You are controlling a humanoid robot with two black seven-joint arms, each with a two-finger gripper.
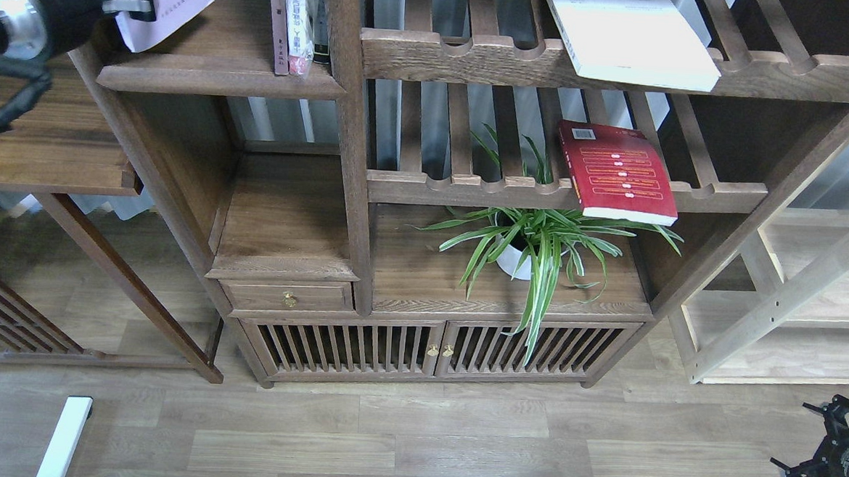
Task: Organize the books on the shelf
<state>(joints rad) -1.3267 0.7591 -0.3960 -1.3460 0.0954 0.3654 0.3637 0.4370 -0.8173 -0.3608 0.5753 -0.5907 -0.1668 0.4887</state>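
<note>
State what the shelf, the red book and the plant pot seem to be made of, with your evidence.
Shelf: dark-stained wood, matt; grain lines show.
Red book: paper, probably a glossy card cover; pale page block shows at its edge.
Plant pot: smooth white, ceramic or plastic; cannot tell which.

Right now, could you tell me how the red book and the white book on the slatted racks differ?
The red book has a red cover with yellow text bands; the white book shows a plain pale cover. The red book lies on the lower slatted rack, just above the potted plant; the white book lies on the upper slatted rack, its top cut off by the view. Both lie flat, overhang the front rail, and neither gripper touches them.
</note>
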